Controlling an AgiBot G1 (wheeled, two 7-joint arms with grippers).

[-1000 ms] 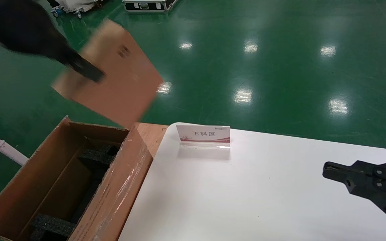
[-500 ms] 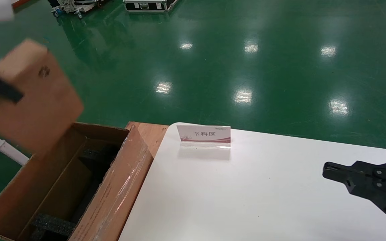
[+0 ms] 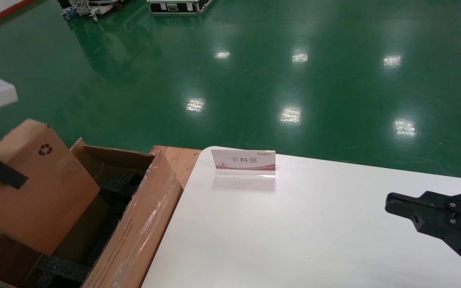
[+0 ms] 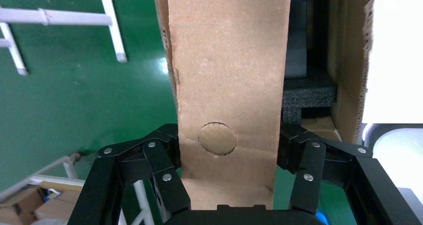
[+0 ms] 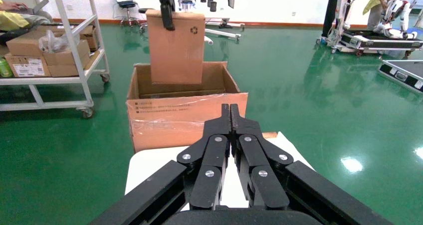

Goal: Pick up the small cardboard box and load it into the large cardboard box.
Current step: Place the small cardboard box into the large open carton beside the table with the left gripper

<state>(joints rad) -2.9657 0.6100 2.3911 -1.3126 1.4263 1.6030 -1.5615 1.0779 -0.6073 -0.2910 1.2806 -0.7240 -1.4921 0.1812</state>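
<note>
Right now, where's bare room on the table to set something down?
The white table is bare between the sign and the right pincer. Crowded: the large box, where the left pincer holds the small box.

You're in a robotics workshop: glossy green floor [image 3: 294,72], a metal shelf rack [image 5: 55,80] of cartons, a black flight case [image 3: 176,6], white worktop [image 3: 294,240].
</note>
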